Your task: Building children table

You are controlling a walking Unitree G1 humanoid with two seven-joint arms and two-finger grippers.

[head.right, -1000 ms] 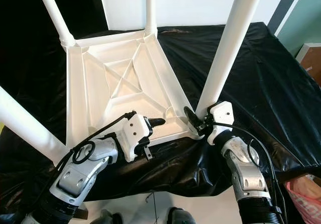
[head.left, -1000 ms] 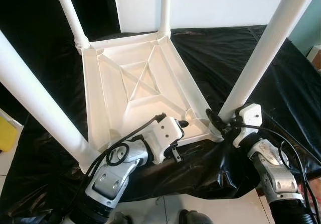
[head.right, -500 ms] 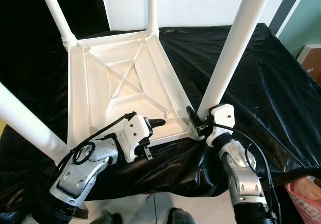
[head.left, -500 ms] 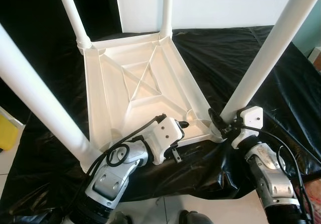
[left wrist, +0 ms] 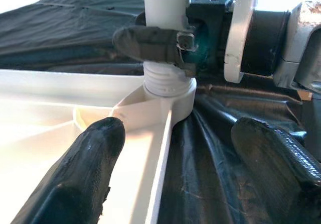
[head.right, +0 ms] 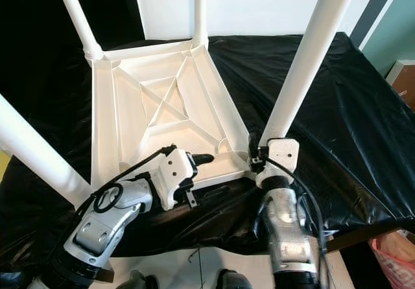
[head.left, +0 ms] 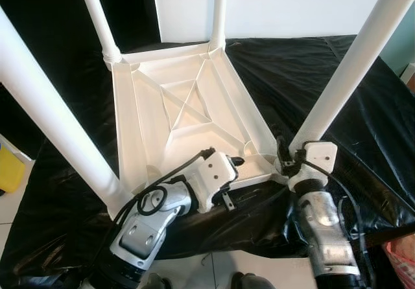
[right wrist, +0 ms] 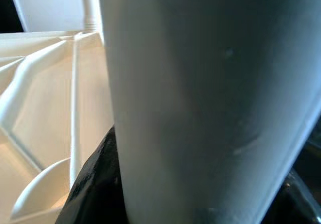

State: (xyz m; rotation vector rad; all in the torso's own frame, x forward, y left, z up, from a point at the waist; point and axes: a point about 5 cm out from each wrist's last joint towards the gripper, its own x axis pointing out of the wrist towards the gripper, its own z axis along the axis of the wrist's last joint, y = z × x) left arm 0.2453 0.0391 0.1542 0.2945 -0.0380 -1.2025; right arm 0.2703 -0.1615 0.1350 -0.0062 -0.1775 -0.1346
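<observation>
Black sheeting (head.left: 337, 88) draped over a low bench, white wall behind, tiled floor at the near edge. On the sheeting, upside down, the white children's table top (head.left: 188, 117), four white legs standing up from its corners. Right gripper (left wrist: 165, 40) clamped around the near-right leg (head.left: 350, 69) just above its threaded collar, jaws closed on the tube. Left gripper (left wrist: 185, 158) low at the near rim beside that same corner, jaws open, one finger over the rim, the other over the sheeting, holding nothing. Likely step: screwing that leg home. Main risk, judged from here: cross-threading or a half-seated collar if the tube tilts while turned, the long leg giving plenty of leverage. Also possible: the whole top sliding on the slick sheeting with nothing pinning it, or creeping toward the near edge of the bench, already close under that corner. Loose cables on both wrists near the rim, liable to snag. Open room mostly to the right over bare sheeting; little between the near legs.
</observation>
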